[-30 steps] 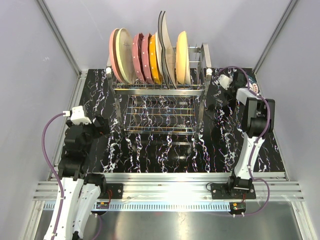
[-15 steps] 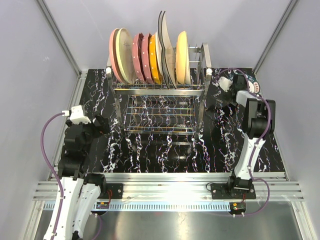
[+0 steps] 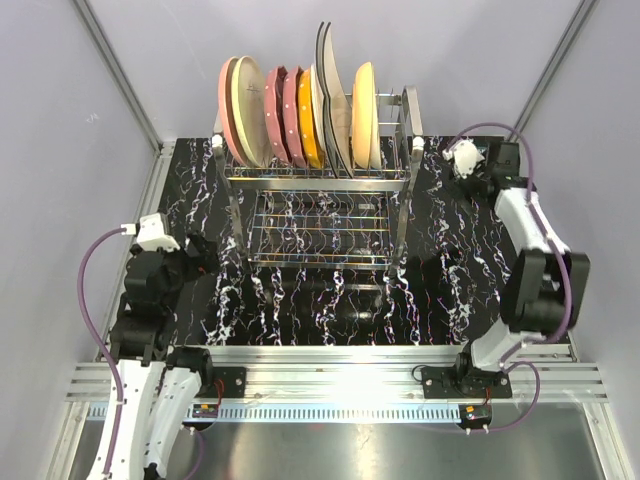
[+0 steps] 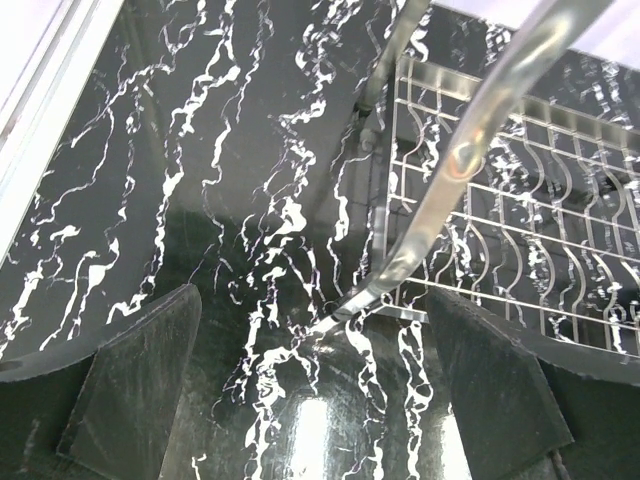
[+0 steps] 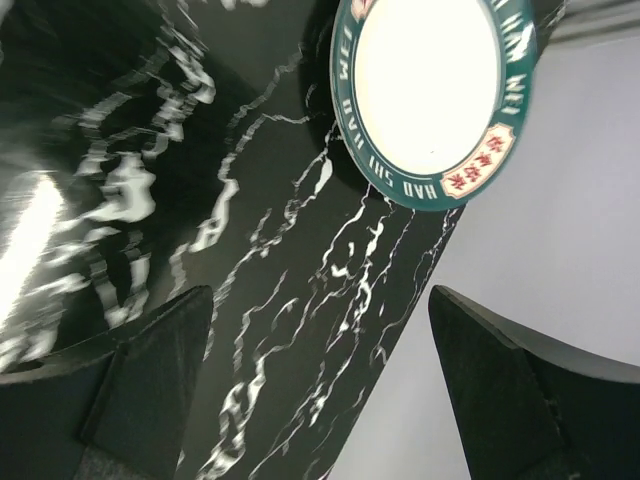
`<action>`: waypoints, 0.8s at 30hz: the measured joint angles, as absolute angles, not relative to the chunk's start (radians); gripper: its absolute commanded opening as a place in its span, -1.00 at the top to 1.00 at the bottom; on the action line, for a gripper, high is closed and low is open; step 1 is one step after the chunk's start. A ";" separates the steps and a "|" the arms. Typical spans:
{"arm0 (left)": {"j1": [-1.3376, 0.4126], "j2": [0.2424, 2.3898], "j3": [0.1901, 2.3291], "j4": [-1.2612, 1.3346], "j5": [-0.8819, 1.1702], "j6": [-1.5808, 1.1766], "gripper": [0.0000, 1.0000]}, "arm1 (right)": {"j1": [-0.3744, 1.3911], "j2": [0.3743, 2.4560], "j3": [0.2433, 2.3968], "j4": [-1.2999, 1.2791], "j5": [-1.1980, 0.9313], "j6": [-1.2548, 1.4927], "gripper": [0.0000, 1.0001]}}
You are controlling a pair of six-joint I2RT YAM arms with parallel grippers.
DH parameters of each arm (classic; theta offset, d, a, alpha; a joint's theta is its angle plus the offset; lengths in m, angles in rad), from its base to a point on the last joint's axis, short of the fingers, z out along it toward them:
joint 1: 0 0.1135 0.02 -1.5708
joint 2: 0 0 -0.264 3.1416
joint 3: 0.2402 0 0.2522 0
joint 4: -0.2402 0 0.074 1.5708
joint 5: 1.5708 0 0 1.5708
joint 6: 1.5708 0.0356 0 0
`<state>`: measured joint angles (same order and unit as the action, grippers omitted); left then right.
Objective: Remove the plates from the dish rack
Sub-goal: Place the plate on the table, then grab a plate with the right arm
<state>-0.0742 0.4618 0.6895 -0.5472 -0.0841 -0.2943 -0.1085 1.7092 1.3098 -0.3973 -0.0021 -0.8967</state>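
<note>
**Teal-rimmed plate let go; the rest of the load waits in the rack**

Top external. The silver dish rack [image 3: 320,215] stands at the far middle of the black marbled table [image 3: 330,300]. The remaining plates [image 3: 300,115] stand on edge between its upper prongs: pink, cream, dotted maroon, orange, white, tan. Change over the last second: the right arm [image 3: 530,230] has folded its elbow back toward the near edge, while its wrist stays in the far right corner beside the rack. The left gripper [image 3: 200,250] is held well above the table near the rack's front left leg, unchanged. The right arm covers the far right corner, so the set-down plate cannot be made out from here.

Right wrist. This view fills that gap. The teal-rimmed plate [image 5: 430,90] lies flat on the table close to the grey wall, well apart from the fingers. The right gripper [image 5: 320,340] has its jaws wide apart with only table between them; a second ago they were closed. Judgement: one plate is delivered and released. The likely next step is a return to the rack, perhaps for the tan plate at its right end.

Left wrist. Only this view shows the rack's corner post and lower wire grid close up, just ahead of the left fingers [image 4: 140,380]. Jaws are spread wide, nothing held.
</note>
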 measured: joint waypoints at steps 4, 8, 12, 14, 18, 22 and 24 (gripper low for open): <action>-0.074 0.451 0.690 -0.548 -0.070 -0.294 -0.98 | -0.109 1.507 1.290 -0.498 -0.116 -0.797 -0.93; -0.074 0.453 0.690 -0.551 -0.047 -0.297 -0.98 | -0.109 1.336 1.272 -0.588 -0.244 -0.708 -0.93; -0.074 0.452 0.696 -0.570 -0.018 -0.305 -0.98 | -0.109 1.235 1.256 -0.677 -0.362 -0.638 -0.94; -0.074 0.448 0.703 -0.586 -0.004 -0.312 -0.98 | -0.109 1.201 1.256 -0.715 -0.409 -0.608 -0.96; -0.074 0.426 0.714 -0.609 0.029 -0.331 -0.98 | -0.109 1.139 1.284 -0.810 -0.506 -0.567 -0.96; -0.074 0.413 0.732 -0.622 0.071 -0.365 -0.98 | -0.109 1.117 1.369 -0.890 -0.624 -0.537 -0.96; -0.074 0.411 0.741 -0.630 0.093 -0.382 -0.98 | -0.109 1.110 1.406 -0.920 -0.681 -0.522 -0.96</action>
<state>-0.0742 0.4110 0.7406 -0.6300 0.0933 -0.3817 -0.1085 1.1095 1.4055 -0.9203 -0.6811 -0.5224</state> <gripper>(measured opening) 0.987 0.976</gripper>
